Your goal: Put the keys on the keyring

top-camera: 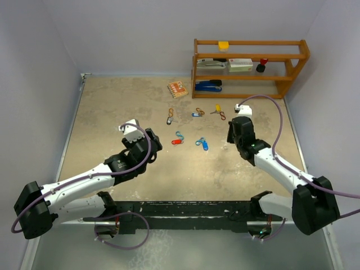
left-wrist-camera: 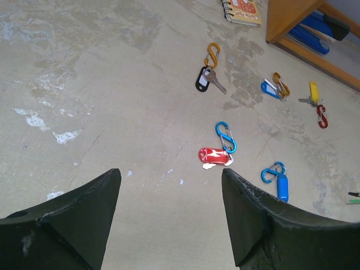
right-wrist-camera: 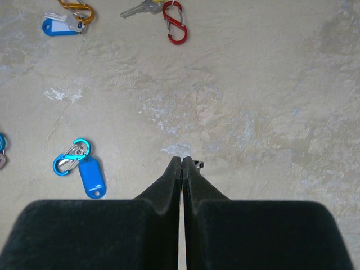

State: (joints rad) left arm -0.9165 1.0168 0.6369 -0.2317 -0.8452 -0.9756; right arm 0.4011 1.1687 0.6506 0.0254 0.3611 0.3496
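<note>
Item: keys on coloured tags, five sets, loose on the tabletop, each touching or just beside an S-shaped clip; whether any is threaded on cannot be told. Red-tagged key against a blue clip, nearest ahead of the left fingers; blue-tagged key to its right; black-tagged key with an orange clip further off; a second blue-tagged key and a yellow-tagged key near the wooden shelf. Hazards, by my reckoning: the tags lie flat and thin, so a descending pinch may skid one across the tabletop or scrape the surface; key and clip sit so close that the clip may be caught instead, or both dragged together; neighbouring sets could be knocked. Left fingers: spread wide, holding nothing, above bare tabletop short of the red tag. Right fingers: pressed together, holding a thin green item, tips close over bare tabletop, blue tag near on their left
</note>
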